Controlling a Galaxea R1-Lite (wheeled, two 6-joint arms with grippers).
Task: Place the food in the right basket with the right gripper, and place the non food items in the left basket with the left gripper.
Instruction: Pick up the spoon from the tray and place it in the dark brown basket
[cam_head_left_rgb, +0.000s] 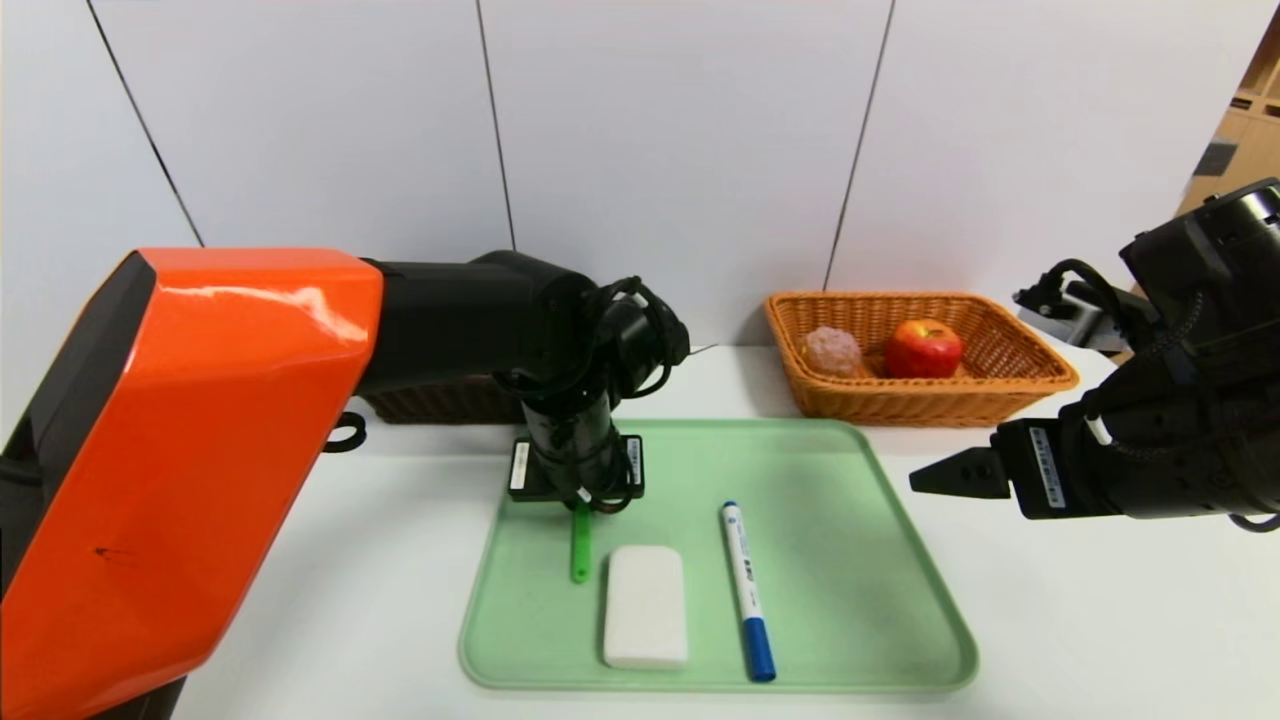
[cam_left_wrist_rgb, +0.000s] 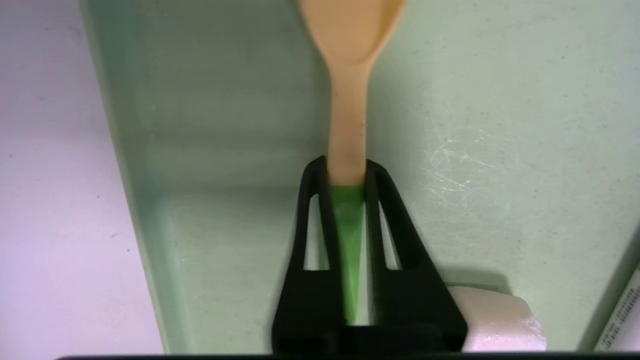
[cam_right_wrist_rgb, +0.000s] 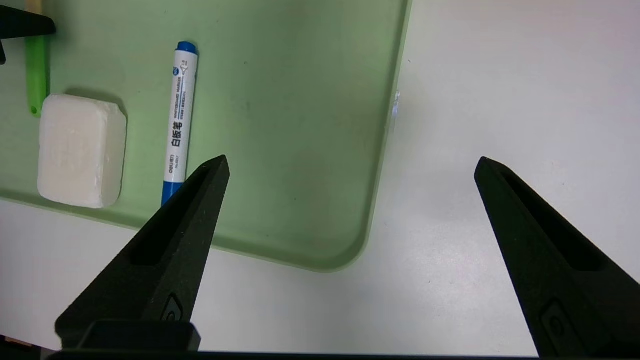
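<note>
My left gripper (cam_head_left_rgb: 580, 500) is down on the green tray (cam_head_left_rgb: 860, 600), shut on a spoon (cam_head_left_rgb: 580, 545) with a green handle. In the left wrist view the jaws (cam_left_wrist_rgb: 346, 172) pinch the spoon (cam_left_wrist_rgb: 347, 75) where the green handle meets its tan bowl. A white block (cam_head_left_rgb: 646, 605) and a blue-capped whiteboard marker (cam_head_left_rgb: 747, 590) lie on the tray beside it. The right basket (cam_head_left_rgb: 1040, 370) holds a red apple (cam_head_left_rgb: 922, 348) and a pinkish lumpy food item (cam_head_left_rgb: 832, 350). My right gripper (cam_head_left_rgb: 960, 475) hovers open and empty just off the tray's right edge.
The dark left basket (cam_head_left_rgb: 440, 403) is mostly hidden behind my left arm at the back left. The right wrist view shows the open right gripper (cam_right_wrist_rgb: 352, 165) above the tray's corner (cam_right_wrist_rgb: 300, 125), with the marker (cam_right_wrist_rgb: 180, 120) and white block (cam_right_wrist_rgb: 80, 150) farther off.
</note>
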